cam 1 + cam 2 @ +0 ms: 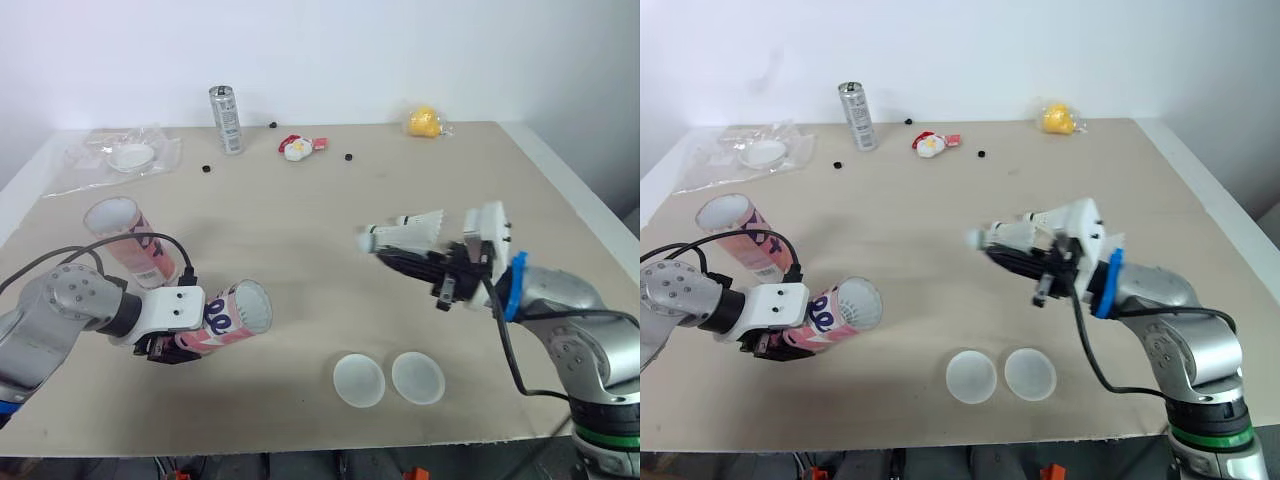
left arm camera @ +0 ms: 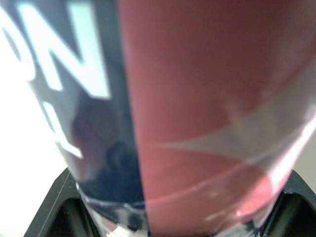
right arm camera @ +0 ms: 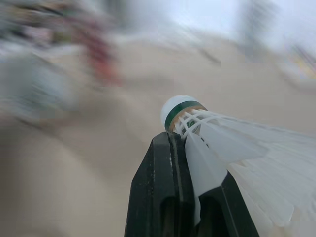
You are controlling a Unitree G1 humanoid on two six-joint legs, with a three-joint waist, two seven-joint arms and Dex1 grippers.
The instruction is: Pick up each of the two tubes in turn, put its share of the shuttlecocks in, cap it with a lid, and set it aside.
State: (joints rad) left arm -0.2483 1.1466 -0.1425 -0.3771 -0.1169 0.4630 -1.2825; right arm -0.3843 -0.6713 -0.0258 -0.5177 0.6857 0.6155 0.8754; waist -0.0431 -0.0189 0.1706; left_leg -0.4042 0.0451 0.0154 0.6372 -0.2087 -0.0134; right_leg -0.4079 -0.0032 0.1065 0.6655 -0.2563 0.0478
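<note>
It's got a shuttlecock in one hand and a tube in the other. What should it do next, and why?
Probably carry the right gripper to its left so the shuttlecock lines up with the open mouth of the tube. The left gripper holds the tube tilted, mouth facing the shuttlecock, whose cork points that way, but a gap separates them.

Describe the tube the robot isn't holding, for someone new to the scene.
On the table's left half are two pink-and-white tubes. The free tube is the one farther from the robot, nearer the clear plastic bag. Unlike the held tube in the left gripper, nothing grips it.
</note>
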